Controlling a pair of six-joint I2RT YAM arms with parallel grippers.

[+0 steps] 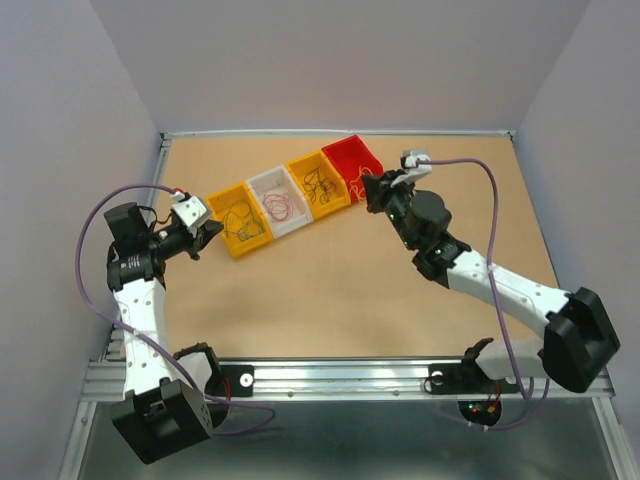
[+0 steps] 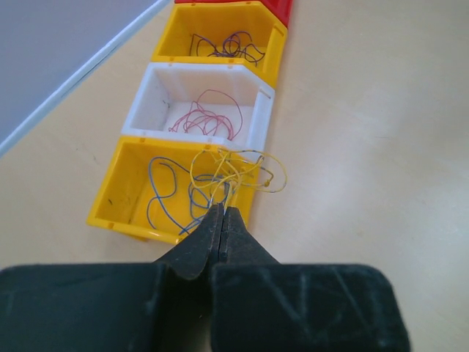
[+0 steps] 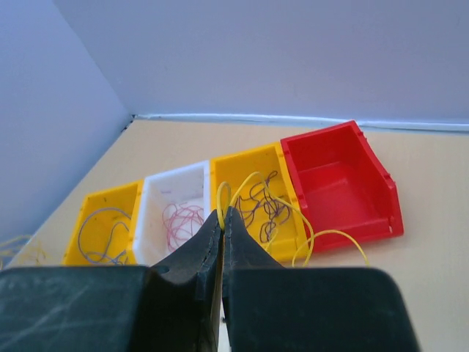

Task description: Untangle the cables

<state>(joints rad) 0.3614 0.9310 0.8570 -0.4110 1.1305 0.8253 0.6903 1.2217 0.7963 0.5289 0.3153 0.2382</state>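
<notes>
Yellow strands of the cables [image 2: 238, 170] fan away from the clamped-shut left gripper [image 2: 222, 213]; right gripper [image 3: 222, 214] pinches a strand trailing rightward; overhead view resolves only the latter.

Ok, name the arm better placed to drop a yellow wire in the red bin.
Right: the right pincer, shut on a yellow wire, sits beside the empty red bin; the left pincer grips wires by the far yellow bin.

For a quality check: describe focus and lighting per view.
Top external: even soft light, thin curly coloured wires barely resolved. Left wrist: black left gripper blurred up close, near yellow plastic bin sharp. Right wrist: black right gripper likewise soft, red plastic bin crisp.
</notes>
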